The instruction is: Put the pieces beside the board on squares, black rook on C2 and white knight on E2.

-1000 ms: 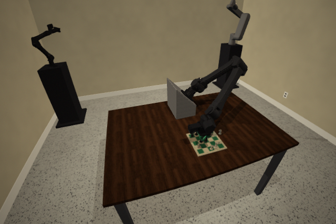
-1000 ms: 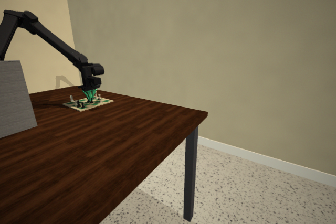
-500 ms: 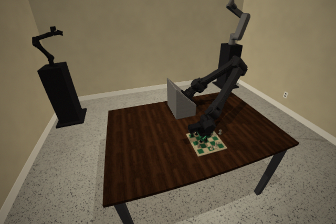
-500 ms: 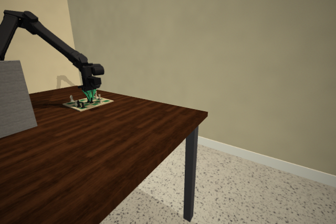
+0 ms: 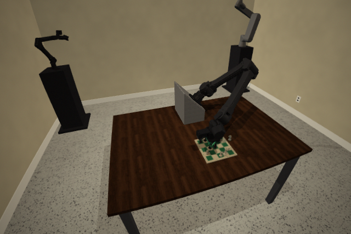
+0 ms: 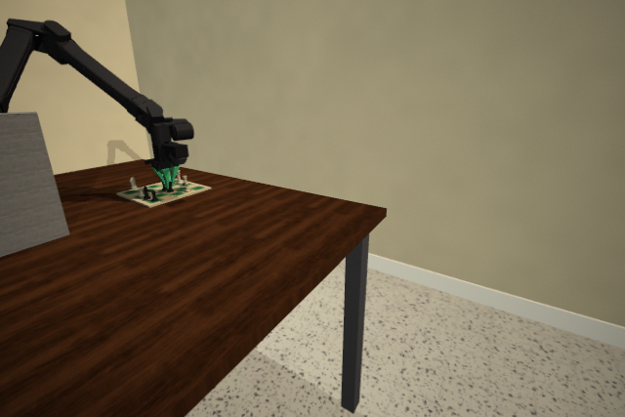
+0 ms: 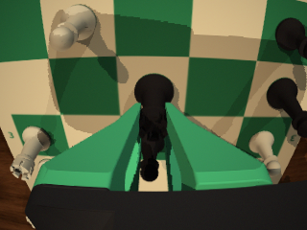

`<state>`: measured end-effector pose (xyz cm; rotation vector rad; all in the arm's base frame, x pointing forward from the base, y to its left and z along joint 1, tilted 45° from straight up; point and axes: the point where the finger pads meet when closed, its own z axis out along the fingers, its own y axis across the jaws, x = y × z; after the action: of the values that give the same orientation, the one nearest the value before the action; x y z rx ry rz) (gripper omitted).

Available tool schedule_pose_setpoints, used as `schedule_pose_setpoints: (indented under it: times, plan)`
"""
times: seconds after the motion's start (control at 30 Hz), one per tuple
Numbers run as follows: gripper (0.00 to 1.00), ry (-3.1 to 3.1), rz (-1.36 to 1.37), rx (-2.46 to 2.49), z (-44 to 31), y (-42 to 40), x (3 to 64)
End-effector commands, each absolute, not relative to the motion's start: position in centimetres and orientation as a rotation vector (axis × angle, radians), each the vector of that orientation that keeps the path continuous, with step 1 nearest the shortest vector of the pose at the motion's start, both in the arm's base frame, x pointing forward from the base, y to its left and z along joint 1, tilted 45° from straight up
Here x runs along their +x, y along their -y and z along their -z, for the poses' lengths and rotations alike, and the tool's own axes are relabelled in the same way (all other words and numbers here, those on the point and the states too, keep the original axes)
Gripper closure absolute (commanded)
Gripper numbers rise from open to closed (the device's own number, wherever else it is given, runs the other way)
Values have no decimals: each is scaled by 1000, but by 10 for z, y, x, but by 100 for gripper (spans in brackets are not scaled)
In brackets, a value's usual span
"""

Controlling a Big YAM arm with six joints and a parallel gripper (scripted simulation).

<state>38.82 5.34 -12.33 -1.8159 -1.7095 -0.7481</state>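
Note:
My gripper (image 5: 211, 144) (image 6: 168, 185) (image 7: 153, 113) points down over the board (image 5: 215, 160) (image 6: 149, 204) (image 7: 227, 24), its green fingers shut on what looks like the black rook (image 7: 153, 87). The rook's round base shows within a light square, between two green squares; whether it touches the board I cannot tell. Another black piece (image 7: 150, 170) shows close behind it, between the wider parts of the fingers. The white knight (image 5: 230, 137) (image 6: 133, 183) stands upright on the table beside the board; it is outside the wrist view.
In the wrist view a white piece (image 7: 77, 24) and a white rook (image 7: 29, 152) stand left, another white piece (image 7: 265, 149) and two black ones (image 7: 289, 34) (image 7: 283, 93) right. A grey panel (image 5: 191, 109) (image 6: 24, 180) stands on the table (image 5: 147, 154) (image 6: 176, 261) near my arm's base.

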Motion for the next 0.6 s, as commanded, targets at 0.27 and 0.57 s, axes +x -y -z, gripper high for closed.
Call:
schedule_pose_setpoints:
  times: [0.27, 0.57]
  plan:
    - [100, 1703, 754, -1821, 126, -47, 392]
    - [100, 1703, 754, -1821, 126, -47, 392]
